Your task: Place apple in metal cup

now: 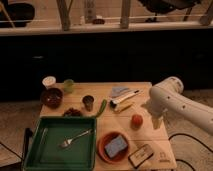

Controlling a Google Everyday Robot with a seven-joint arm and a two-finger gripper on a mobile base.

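Apple (136, 120) lies right of centre on the table (156, 144), well apart from the metal cup (88, 102) at centre-left. My hand (156, 119) hangs just right of the apple, spread wide and empty. I judge the fruit light, firm, smooth and apt to roll, so I would grip across its widest girth.

The white arm (186, 108) reaches in from the right, wrist bent over. Its gripper (156, 119) points downward, fingers apart.
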